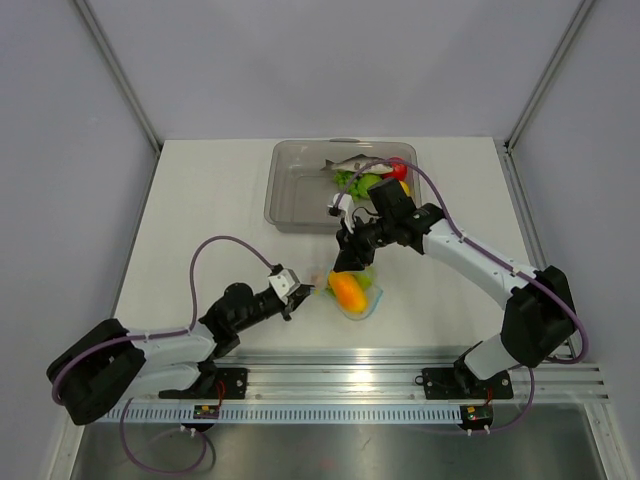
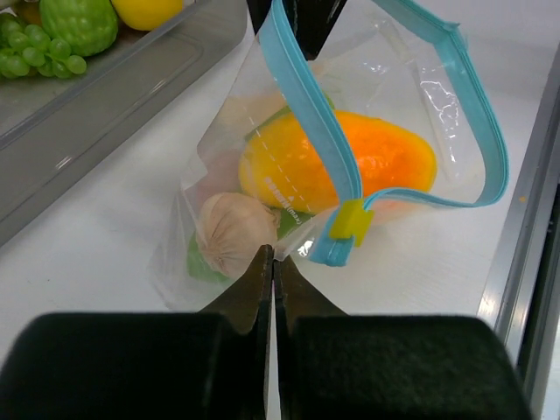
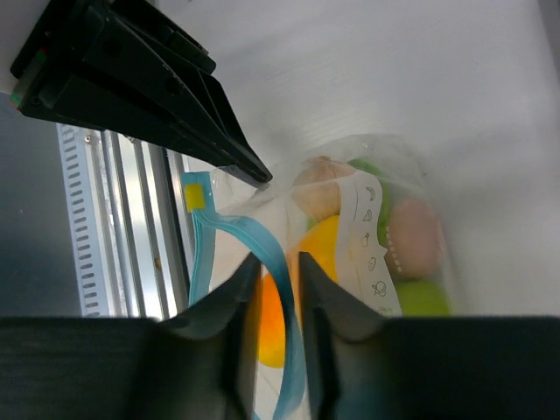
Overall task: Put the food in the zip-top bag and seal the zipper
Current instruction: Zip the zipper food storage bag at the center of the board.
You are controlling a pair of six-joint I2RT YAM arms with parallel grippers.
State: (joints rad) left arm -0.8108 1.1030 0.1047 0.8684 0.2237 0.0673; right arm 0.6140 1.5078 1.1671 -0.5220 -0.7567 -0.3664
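Zip-top bag (image 1: 357, 292) sits on the table (image 1: 200, 200), food (image 2: 367, 162) inside; we judge it light, floppy, slippery. Our left gripper (image 2: 271, 262) pinches its film, our right gripper (image 3: 273, 271) is slightly open around the zipper (image 2: 306, 114), its stiffest hold.

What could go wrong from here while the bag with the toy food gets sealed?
1. The left arm's fingers pinch only a thin edge of the clear floppy zip-top bag; it may slip free.
2. The light blue zipper strip, between the right arm's parted fingers, gapes wide, and the orange mango-shaped toy lies close to it, so it might block the seal.
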